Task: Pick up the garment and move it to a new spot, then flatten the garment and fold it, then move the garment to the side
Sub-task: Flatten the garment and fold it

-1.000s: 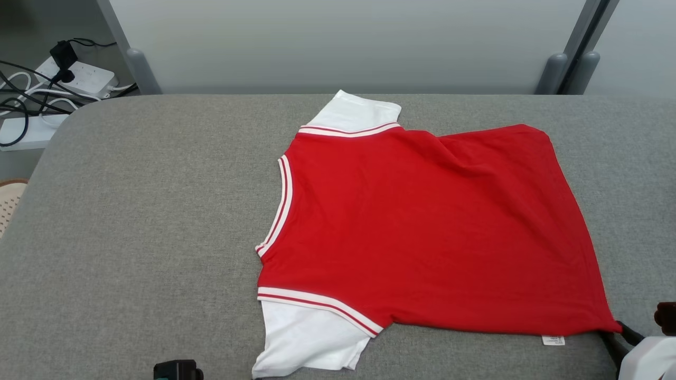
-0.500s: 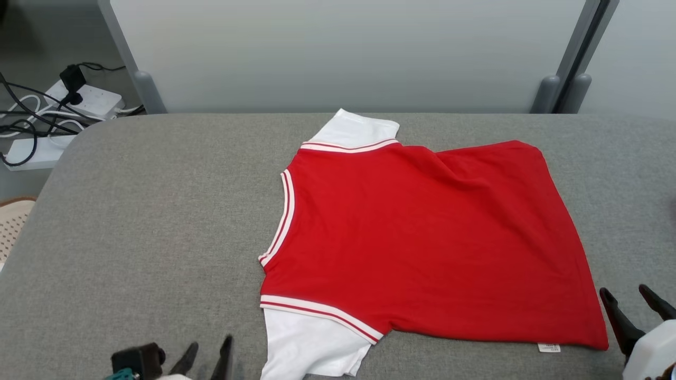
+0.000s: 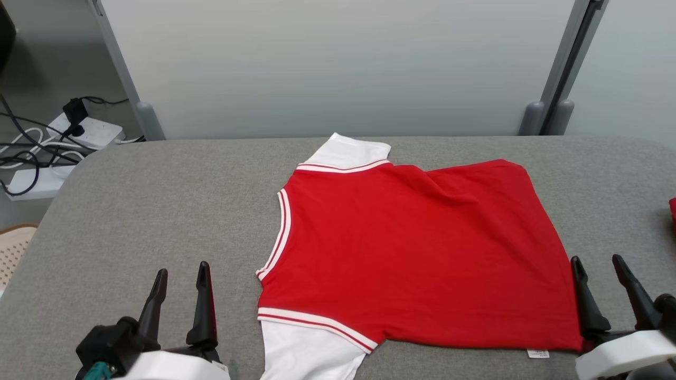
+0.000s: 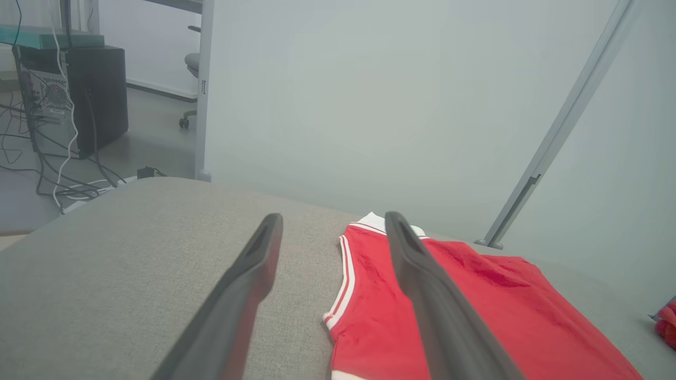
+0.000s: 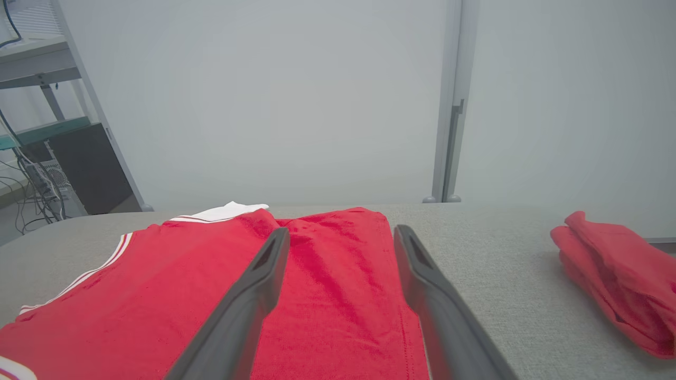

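- The red shirt [image 3: 417, 253] with white sleeves lay spread flat on the grey worktop [image 3: 158, 200], a little right of its middle.
- The right tool [image 3: 597, 260] stood open at the shirt's near hem corner, gripping nothing.
- The left tool [image 3: 182, 269] stood open too, empty, just left of the near sleeve.
- A folded red cloth [image 5: 618, 269] sat well off to the right.

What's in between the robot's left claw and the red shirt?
Nothing but bare grey padded table, seen in the head view: the open left gripper stands apart from the red shirt.
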Robot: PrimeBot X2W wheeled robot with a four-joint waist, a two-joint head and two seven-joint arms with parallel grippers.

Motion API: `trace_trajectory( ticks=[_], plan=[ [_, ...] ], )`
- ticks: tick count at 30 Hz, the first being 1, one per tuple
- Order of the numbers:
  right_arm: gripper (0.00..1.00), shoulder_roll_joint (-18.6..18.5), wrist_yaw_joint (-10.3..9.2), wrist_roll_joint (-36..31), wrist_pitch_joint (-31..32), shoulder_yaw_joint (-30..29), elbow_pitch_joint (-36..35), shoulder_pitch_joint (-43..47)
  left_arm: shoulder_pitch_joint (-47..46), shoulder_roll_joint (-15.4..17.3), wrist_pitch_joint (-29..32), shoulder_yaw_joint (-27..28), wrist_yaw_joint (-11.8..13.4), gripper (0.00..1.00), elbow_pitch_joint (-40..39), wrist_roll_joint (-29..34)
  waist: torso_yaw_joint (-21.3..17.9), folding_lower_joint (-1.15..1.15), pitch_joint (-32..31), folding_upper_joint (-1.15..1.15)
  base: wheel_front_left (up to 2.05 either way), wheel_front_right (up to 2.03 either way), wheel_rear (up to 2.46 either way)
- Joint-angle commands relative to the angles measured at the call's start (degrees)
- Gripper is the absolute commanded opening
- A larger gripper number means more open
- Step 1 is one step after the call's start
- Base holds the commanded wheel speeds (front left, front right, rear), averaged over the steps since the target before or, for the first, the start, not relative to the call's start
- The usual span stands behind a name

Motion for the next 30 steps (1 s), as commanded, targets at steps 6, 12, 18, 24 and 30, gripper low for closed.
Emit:
trace_trajectory(
  ticks=[6,12,18,24,30],
  plan=[
    [1.00,0.95,0.00,-0.89,-3.92,2.51,0.56,-1.36,2.07,-5.56,-0.74,7.96,-5.76,1.00,-0.92,11.50,-1.09,0.00,-1.62,0.00,0.00,0.00,0.00],
    [1.00,0.47,0.00,1.66,-4.37,5.13,-0.27,0.30,5.22,-10.21,-0.75,11.74,-11.70,1.00,2.04,18.59,-1.37,0.00,-2.95,0.00,0.00,0.00,0.00],
    [1.00,0.42,0.00,2.51,-4.39,5.47,-1.91,4.05,8.07,-13.82,-0.75,15.91,-16.65,1.00,4.66,23.68,-1.27,0.00,-4.23,0.00,0.00,0.00,0.00],
    [1.00,0.44,0.00,3.04,-4.39,6.32,-3.24,4.97,9.66,-15.40,-0.75,18.81,-18.58,1.00,4.45,26.78,-1.89,0.00,-4.26,0.00,0.00,0.00,0.00],
    [1.00,0.47,0.00,3.13,-4.40,6.04,-4.73,5.38,9.78,-16.03,-0.75,20.31,-19.74,1.00,3.69,28.64,-1.96,0.00,-3.96,0.00,0.00,0.00,0.00]
  ],
)
